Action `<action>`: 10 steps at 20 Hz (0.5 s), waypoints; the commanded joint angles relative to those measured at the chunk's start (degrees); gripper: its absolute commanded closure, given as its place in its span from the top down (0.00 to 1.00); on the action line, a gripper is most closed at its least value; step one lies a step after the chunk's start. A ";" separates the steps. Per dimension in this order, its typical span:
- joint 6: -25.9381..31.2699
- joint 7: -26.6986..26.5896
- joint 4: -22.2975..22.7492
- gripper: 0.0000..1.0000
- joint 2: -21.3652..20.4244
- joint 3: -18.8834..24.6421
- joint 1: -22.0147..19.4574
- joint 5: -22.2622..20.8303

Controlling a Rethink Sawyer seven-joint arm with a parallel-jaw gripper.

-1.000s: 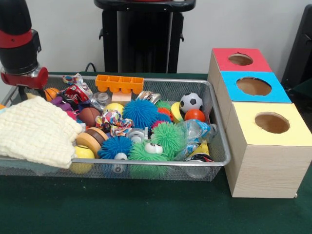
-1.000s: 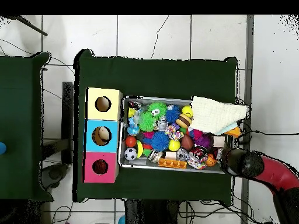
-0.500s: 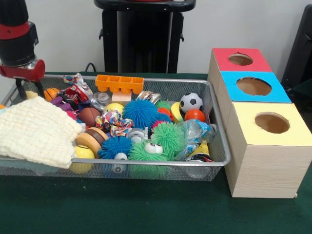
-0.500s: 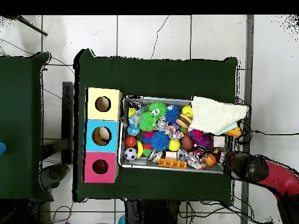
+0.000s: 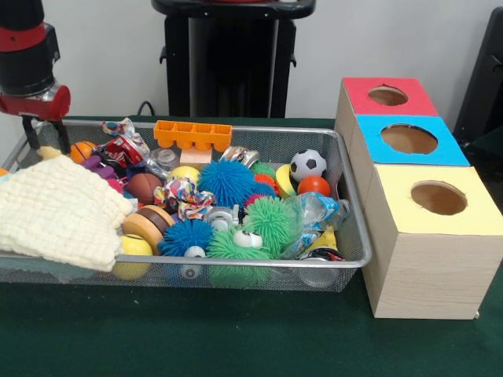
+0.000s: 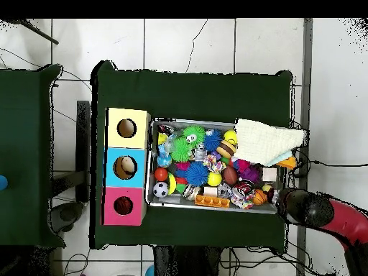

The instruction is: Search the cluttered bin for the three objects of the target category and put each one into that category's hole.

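Wire bin (image 5: 346,169) packed with toys; sorting judged unfinished; gripper (image 5: 44,135) at its corner, fingers parted, nothing held.

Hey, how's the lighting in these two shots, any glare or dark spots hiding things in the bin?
Front view: even, soft light, no strong glare; the wire bin and soccer ball read clearly, the box holes are shadowed inside. Overhead view: bright floor tiles, dark green table, and the toys look small and crowded.
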 commanded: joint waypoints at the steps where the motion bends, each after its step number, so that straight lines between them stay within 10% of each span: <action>1: 2.52 -10.13 1.01 1.00 2.06 1.69 -0.71 -4.21; 10: -3.32 -7.88 -1.60 1.00 7.95 0.60 -0.70 -8.57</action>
